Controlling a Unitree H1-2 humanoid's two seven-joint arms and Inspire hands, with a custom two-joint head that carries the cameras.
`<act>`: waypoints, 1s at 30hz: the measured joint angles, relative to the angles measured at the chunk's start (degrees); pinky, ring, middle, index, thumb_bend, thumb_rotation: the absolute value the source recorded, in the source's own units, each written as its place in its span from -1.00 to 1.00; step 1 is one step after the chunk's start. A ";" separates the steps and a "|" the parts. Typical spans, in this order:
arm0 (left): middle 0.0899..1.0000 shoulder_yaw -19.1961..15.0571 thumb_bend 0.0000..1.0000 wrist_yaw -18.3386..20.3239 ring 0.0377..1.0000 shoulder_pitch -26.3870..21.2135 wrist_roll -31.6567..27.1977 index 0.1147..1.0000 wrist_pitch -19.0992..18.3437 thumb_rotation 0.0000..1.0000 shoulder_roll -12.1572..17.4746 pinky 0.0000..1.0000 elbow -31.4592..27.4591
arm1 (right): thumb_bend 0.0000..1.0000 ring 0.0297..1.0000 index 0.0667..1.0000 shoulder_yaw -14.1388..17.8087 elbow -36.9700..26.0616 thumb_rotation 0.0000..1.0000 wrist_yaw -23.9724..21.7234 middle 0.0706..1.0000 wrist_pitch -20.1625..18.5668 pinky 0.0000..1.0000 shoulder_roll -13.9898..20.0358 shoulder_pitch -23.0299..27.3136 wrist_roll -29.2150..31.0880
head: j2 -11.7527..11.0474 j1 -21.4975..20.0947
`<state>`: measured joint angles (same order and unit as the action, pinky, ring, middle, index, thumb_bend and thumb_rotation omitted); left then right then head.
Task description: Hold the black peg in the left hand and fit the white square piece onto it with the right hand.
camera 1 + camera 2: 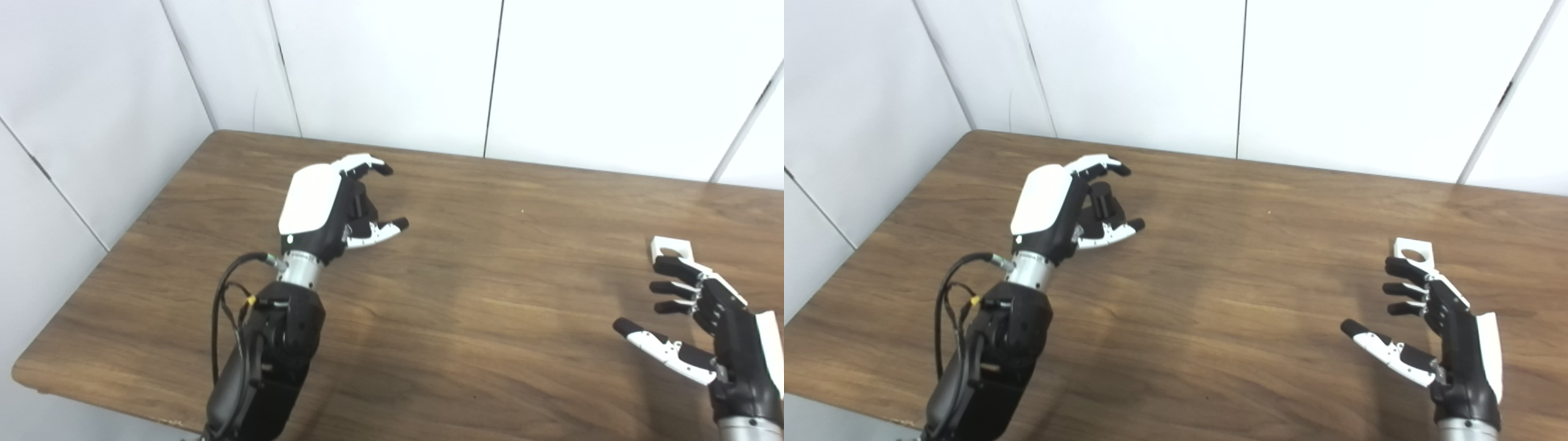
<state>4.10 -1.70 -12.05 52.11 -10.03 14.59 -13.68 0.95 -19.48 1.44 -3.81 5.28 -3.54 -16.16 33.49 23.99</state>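
Black-tipped fingers (1404, 269) of the right hand (1445, 331) spread wide, holding nothing. At their 12 o'clock lies the white square piece (1415, 252), just beside them. Left hand (1059, 205) curls half open around something dark, unclear what, above the wooden table (1243, 257).

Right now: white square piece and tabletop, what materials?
White square piece: looks like matte white plastic, possibly printed; flat even colour, crisp edges, round hole. Table: likely wood-grain laminate rather than solid wood; regular brown streaks, faint sheen. Neither is certain from here.
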 measured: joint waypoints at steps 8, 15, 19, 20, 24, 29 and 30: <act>0.81 -0.35 0.57 2.35 0.82 -3.50 3.03 0.40 -3.09 -0.15 3.23 0.59 2.55 | 0.29 0.30 0.39 0.03 -0.08 -1.00 0.01 0.43 -0.37 0.09 -0.02 -0.03 0.15 | 0.00 0.18; 0.83 -0.37 0.64 2.33 0.86 -4.73 5.72 0.38 -6.43 -0.25 3.62 0.62 5.13 | 0.28 0.30 0.38 0.03 -0.35 -1.00 0.00 0.43 -0.75 0.08 -0.01 -0.05 0.47 | 0.09 0.18; 0.86 -0.30 0.70 2.73 0.91 -5.03 7.74 0.38 -8.73 -0.26 4.52 0.68 5.98 | 0.28 0.30 0.38 0.04 -0.41 -1.00 0.00 0.42 -0.75 0.08 -0.01 -0.09 0.80 | 0.17 0.26; 0.88 -0.31 0.71 2.76 0.92 -5.19 7.99 0.39 -9.14 -0.23 4.73 0.70 6.20 | 0.28 0.30 0.38 0.04 -0.42 -1.00 0.00 0.42 -0.75 0.08 -0.01 -0.09 0.80 | 0.17 0.26; 0.93 -0.30 0.76 4.52 0.97 -6.67 9.32 0.42 -11.58 -0.12 5.69 0.76 8.22 | 0.28 0.30 0.38 0.00 -0.46 -1.00 0.03 0.43 -0.75 0.09 -0.02 -0.10 0.73 | 0.17 0.18; 0.98 0.36 0.85 7.78 1.00 -7.89 9.84 0.47 -13.42 0.06 7.29 0.81 9.61 | 0.28 0.30 0.38 -0.03 -0.47 -1.00 0.06 0.42 -0.74 0.09 -0.04 -0.13 0.73 | 0.26 0.00; 0.99 0.50 0.87 8.65 1.00 -8.07 9.87 0.47 -13.66 0.07 7.55 0.81 10.02 | 0.28 0.30 0.38 -0.03 -0.47 -1.00 0.06 0.42 -0.75 0.09 -0.04 -0.13 0.74 | 0.26 0.00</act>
<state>4.61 6.94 -20.13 61.99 -23.69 22.13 -3.66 0.92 -19.95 1.49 -4.55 5.24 -3.68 -15.42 33.75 23.99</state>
